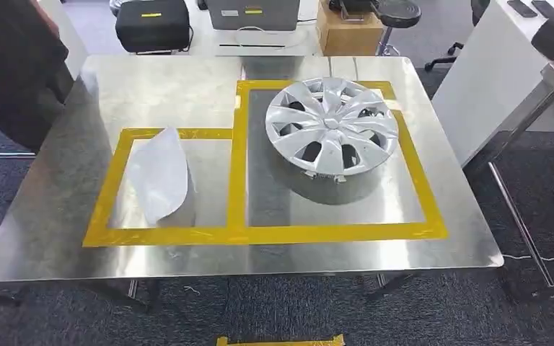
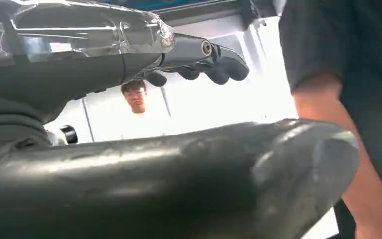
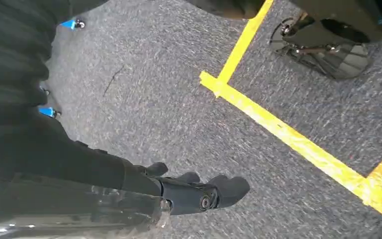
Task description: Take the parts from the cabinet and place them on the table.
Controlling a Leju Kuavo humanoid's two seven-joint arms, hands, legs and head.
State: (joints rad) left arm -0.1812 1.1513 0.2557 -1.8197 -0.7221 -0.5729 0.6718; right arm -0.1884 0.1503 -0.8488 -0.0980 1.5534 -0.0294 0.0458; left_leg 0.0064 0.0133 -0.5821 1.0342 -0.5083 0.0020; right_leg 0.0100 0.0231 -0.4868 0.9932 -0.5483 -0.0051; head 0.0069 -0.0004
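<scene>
A silver wheel cover [image 1: 332, 126] lies in the larger yellow-taped box on the metal table [image 1: 58, 216]. A pale grey curved part [image 1: 160, 173] lies in the smaller taped box to its left. My left hand [image 2: 199, 59] shows in the left wrist view with its dark fingers [image 2: 219, 69] stretched out, its thick thumb [image 2: 204, 179] apart from them, and nothing held. My right hand [image 3: 194, 191] hangs above the grey carpet, fingers spread and holding nothing.
A person in dark clothes [image 1: 14, 65] stands at the table's far left corner; a person's arm [image 2: 348, 124] is close to my left hand. Behind the table are a black case [image 1: 153, 25], a cardboard box [image 1: 348, 32] and a stool [image 1: 397, 13]. Yellow tape [image 3: 288, 137] marks the floor.
</scene>
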